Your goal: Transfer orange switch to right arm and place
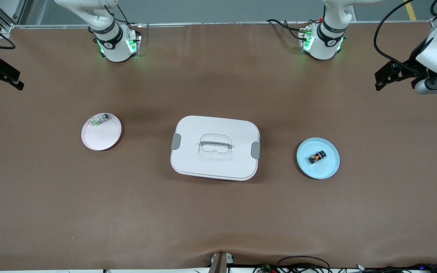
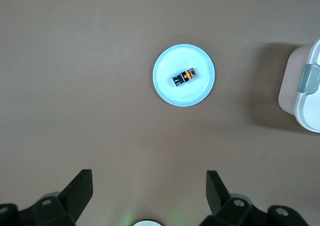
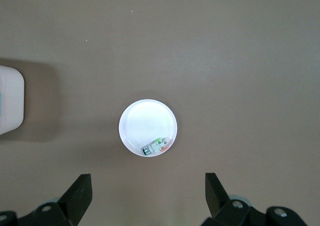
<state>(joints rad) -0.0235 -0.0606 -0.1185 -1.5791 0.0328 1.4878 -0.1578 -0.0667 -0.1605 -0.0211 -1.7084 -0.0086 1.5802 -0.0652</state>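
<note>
We look down on a brown worktop (image 1: 218, 220) with two white robot arms based along its upper edge. The orange switch (image 1: 317, 157), a tiny black block with orange-copper markings, lies near the middle of a light blue plate (image 1: 326, 170) toward the left arm's end of the worktop. At the centre sits a white lidded container (image 1: 215, 147) with grey side clips and a recessed handle in its lid. Toward the right arm's end rests a white plate (image 1: 102, 138) holding a small green-and-white part (image 1: 100, 119) close to its rim, on the side farther from the front camera. The left gripper (image 2: 150, 191) hangs high over the worktop at that arm's end, its fingers (image 2: 80, 188) spread wide and empty, with the blue plate in its wrist view. The right gripper (image 3: 148, 193) hangs high at its own end, its fingers (image 3: 80, 191) likewise apart and holding nothing, with the white plate below. Neither gripper touches anything.
</note>
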